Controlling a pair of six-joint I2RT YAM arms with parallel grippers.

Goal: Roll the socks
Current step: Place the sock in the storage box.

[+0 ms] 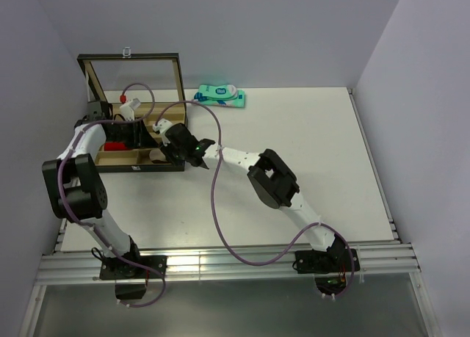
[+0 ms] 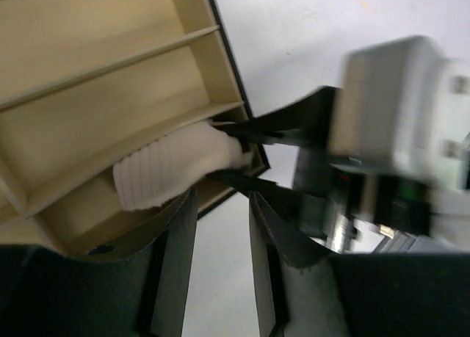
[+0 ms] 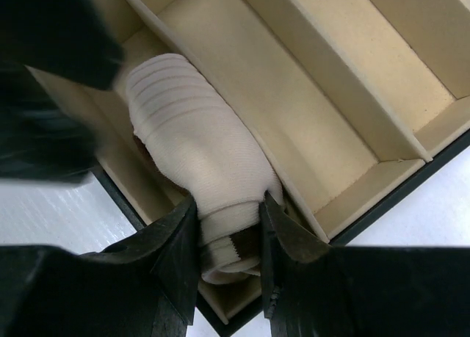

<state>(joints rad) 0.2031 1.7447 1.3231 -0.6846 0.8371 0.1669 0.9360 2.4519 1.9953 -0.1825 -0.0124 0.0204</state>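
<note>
The beige sock [image 3: 198,161] is rolled into a bundle with a brown band at its end and lies in the near corner compartment of the wooden box [image 3: 330,80]. My right gripper [image 3: 228,208] is shut on the roll's near end. The sock also shows in the left wrist view [image 2: 172,164] and the top view [image 1: 157,156]. My left gripper [image 2: 220,201] is open and empty, hovering over the inside of the box, close to the roll. In the top view both grippers, left [image 1: 145,136] and right [image 1: 167,150], meet at the box's front right. The red sock [image 1: 114,145] lies in the box under the left arm.
The box [image 1: 139,168] has a raised lid [image 1: 128,58] and several cream compartments [image 2: 110,58], at the table's back left. A teal-and-white packet [image 1: 220,96] lies behind it to the right. Purple cables loop over the box and the table.
</note>
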